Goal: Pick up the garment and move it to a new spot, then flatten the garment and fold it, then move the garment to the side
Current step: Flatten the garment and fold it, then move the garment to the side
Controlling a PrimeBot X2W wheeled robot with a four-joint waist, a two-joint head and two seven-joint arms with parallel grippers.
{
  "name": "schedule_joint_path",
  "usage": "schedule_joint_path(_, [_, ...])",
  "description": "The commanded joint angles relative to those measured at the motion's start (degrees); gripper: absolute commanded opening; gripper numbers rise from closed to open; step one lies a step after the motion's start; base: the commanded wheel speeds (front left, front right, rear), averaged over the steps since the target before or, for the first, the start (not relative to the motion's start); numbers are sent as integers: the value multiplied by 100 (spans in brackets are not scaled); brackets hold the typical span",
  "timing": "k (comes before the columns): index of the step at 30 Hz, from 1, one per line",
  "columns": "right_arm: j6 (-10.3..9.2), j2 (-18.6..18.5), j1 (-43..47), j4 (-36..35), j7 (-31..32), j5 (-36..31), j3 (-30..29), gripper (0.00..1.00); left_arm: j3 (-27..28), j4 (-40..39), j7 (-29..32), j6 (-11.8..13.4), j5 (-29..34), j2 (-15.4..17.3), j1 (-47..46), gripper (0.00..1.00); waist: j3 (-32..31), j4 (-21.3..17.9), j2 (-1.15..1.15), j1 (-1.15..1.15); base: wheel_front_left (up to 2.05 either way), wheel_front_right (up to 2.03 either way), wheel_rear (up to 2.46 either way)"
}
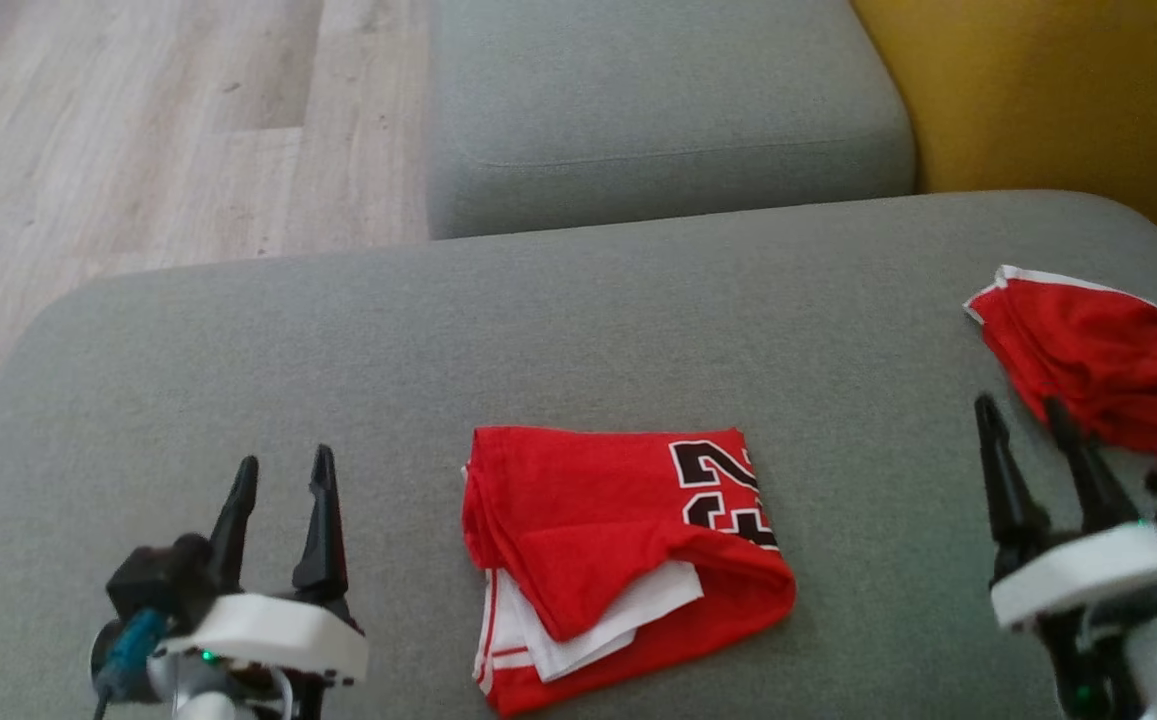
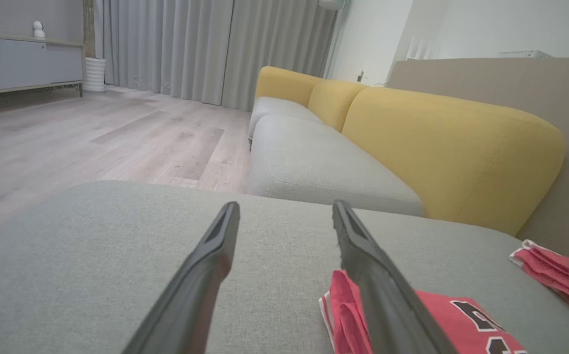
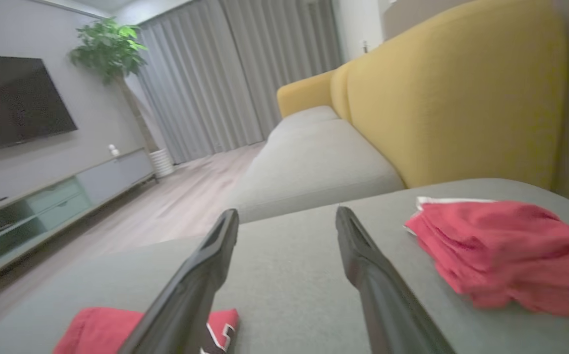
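A folded red garment (image 1: 598, 520) with a black-and-white number and white trim lies on the grey cushion (image 1: 438, 330), near its front edge. It also shows low in the left wrist view (image 2: 461, 319) and the right wrist view (image 3: 92, 329). A second red garment (image 1: 1098, 360) lies bunched at the cushion's right edge (image 2: 554, 275) (image 3: 505, 246). My left gripper (image 1: 285, 462) (image 2: 285, 205) is open and empty, left of the folded garment. My right gripper (image 1: 1019, 405) (image 3: 286, 212) is open and empty, just left of and in front of the bunched one, with one fingertip at its edge.
Another grey seat cushion (image 1: 658, 110) lies beyond, with yellow backrests (image 1: 1048, 90) at the right. Wooden floor (image 1: 138, 130) runs along the left. A TV cabinet (image 3: 43, 206), a plant (image 3: 109, 49) and grey curtains (image 2: 205, 49) stand far off.
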Motion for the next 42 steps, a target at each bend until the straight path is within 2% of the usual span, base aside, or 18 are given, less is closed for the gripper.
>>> schedule_joint_path(1, [39,-28,-92,-159,-147,-297,-8,100,306,-207,-69,-33,155,-40,-117,100,14,-48,0,0,0,0,0])
schedule_joint_path(5, [39,204,245,-61,-386,-911,-186,100,520,-256,-69,-45,633,-149,-16,100,27,-66,0,0,0,0,0])
schedule_joint_path(8, [39,345,348,-35,-481,-1115,-228,100,647,-234,-69,-100,822,-228,48,100,39,-63,0,0,0,0,0])
schedule_joint_path(13, [39,402,316,12,-458,-1315,-167,100,789,-149,-70,-228,1014,-319,40,100,45,-28,0,0,0,0,0])
schedule_joint_path(18, [39,443,188,128,-200,-1169,18,100,846,-77,-70,-336,1079,-381,-7,100,57,47,0,0,0,0,0])
schedule_joint_path(23, [39,404,-413,519,494,-549,628,100,836,-1,-70,-449,1114,-434,-77,100,104,232,0,0,0,0,0])
schedule_joint_path(31, [39,548,-1603,2145,1751,389,978,100,733,131,-70,-529,1077,-471,-176,100,200,792,0,0,0,0,0])
schedule_joint_path(32, [39,541,-1785,2553,2046,515,1046,100,736,153,-70,-525,1077,-474,-181,100,228,928,0,0,0,0,0])
schedule_joint_path(38, [39,709,-2052,3576,3033,1026,1085,100,781,193,-70,-533,1083,-477,-181,100,285,1202,0,0,0,0,0])
schedule_joint_path(42, [39,822,-2033,3653,3498,1485,1198,100,780,204,-70,-540,1069,-478,-186,100,316,1276,0,0,0,0,0])
